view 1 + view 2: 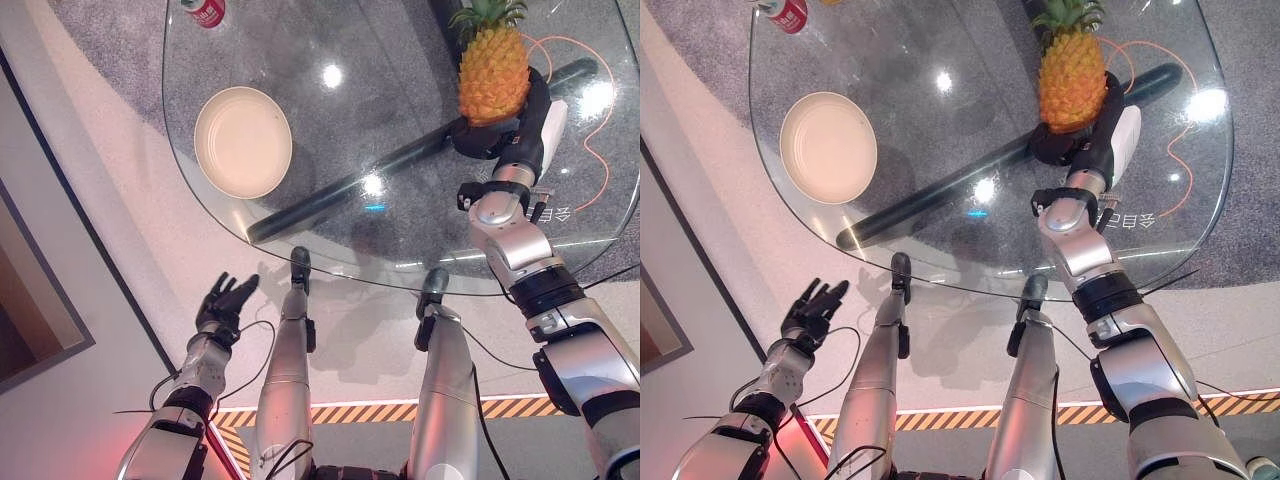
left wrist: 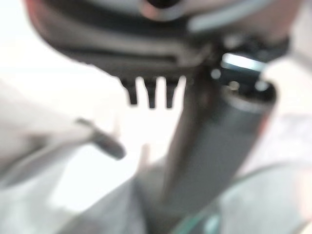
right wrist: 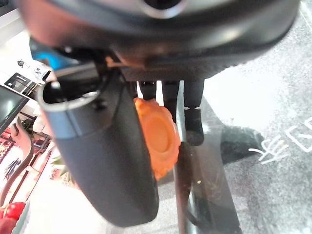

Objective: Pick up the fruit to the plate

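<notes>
The robot's right arm reaches up over the near edge of the round clear glass table (image 1: 200, 180), its forearm angled inward and its wrist bent so that the dark right hand (image 1: 520, 125) sits at the base of the orange-yellow pineapple with a green leafy crown (image 1: 493, 72). The fingers curl round the lower part of the fruit from beneath and from the side, and lie along its outer flank; the hand is clamped on the pineapple. In the right wrist view the orange rind (image 3: 157, 136) shows pressed between the thumb and the row of fingers. The pineapple is tilted well over, crown pointing away from the robot, over the right part of the table. Whether its base touches the glass cannot be told.

The round cream-coloured plate (image 1: 243, 142) lies on the left part of the table, well apart from the pineapple, with nothing on it. A red can with a white top (image 1: 205, 10) stands at the far left edge of the table, beyond the plate.

The left arm hangs low beside the robot, off the table, and its dark left hand (image 1: 223, 303) points up with fingers spread and relaxed, holding nothing.
</notes>
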You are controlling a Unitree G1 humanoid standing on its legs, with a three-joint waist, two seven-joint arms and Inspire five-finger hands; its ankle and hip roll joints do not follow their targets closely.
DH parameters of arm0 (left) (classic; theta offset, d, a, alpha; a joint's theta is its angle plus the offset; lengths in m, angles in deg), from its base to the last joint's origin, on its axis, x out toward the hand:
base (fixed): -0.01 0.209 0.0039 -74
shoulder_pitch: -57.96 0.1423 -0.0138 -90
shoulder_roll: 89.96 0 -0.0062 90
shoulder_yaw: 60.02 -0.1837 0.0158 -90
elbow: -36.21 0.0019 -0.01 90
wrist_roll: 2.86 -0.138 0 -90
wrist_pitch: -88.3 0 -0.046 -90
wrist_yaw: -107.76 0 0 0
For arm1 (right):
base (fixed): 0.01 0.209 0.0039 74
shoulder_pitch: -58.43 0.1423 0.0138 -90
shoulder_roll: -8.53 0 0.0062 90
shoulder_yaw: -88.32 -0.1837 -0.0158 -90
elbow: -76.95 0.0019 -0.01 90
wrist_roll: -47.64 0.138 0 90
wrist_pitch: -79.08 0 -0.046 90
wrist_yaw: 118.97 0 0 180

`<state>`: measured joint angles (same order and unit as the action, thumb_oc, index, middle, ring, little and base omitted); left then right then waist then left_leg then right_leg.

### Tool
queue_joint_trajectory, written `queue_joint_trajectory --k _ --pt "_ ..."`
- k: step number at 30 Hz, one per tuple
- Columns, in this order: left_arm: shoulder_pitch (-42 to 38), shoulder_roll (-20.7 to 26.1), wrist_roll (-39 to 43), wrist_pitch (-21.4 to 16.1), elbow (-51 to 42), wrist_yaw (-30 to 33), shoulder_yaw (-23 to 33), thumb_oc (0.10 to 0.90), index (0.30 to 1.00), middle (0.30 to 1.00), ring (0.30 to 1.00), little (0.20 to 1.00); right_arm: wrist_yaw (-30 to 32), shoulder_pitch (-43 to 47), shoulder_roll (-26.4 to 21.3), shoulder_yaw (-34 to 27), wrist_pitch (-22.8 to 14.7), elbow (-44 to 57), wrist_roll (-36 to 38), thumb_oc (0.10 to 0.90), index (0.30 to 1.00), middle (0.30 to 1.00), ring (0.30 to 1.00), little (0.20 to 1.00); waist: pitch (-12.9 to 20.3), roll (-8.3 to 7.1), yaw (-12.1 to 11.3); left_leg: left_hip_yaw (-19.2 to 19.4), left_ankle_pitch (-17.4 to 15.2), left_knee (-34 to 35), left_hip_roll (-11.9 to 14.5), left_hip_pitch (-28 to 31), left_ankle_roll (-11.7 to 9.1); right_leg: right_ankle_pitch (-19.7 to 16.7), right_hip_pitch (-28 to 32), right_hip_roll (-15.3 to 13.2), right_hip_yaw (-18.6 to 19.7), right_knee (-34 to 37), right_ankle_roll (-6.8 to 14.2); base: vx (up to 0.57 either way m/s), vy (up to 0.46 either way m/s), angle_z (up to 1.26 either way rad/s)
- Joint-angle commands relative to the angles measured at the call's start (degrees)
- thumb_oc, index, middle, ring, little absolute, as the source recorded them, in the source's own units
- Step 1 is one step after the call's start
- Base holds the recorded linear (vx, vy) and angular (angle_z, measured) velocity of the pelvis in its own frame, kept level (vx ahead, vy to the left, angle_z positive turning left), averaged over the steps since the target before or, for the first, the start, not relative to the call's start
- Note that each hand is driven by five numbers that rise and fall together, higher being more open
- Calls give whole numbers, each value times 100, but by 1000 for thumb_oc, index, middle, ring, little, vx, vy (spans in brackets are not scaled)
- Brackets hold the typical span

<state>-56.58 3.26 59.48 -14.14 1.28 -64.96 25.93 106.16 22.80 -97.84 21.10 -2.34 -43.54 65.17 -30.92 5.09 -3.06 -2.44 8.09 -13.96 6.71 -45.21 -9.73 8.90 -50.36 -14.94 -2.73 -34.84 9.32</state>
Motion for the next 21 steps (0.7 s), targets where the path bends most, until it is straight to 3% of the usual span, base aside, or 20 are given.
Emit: queue_joint_trajectory --k 1,8,21 --pt "-185 413 87 -623 68 695 218 800 900 900 900 900 282 356 -329 -162 -590 889 -828 100 300 300 300 200 112 -181 11 217 -415 -363 -546 20 534 -1061 441 526 -634 1470 -391 -46 -45 0" --pt "-596 533 170 -1171 -220 1285 501 800 900 900 900 900 346 311 -400 -162 -623 1109 -1115 100 300 300 300 200 112 -254 35 199 -333 -234 -516 36 499 -1048 475 567 -645 1521 -381 -37 -23 1" --pt "-1405 1017 315 -2051 -766 1588 601 800 900 900 900 900 324 4 -445 -173 -858 1344 -1438 100 300 300 300 200 112 -366 161 219 -360 -251 -432 5 412 -1019 485 573 -637 1552 -355 -8 -5 1"
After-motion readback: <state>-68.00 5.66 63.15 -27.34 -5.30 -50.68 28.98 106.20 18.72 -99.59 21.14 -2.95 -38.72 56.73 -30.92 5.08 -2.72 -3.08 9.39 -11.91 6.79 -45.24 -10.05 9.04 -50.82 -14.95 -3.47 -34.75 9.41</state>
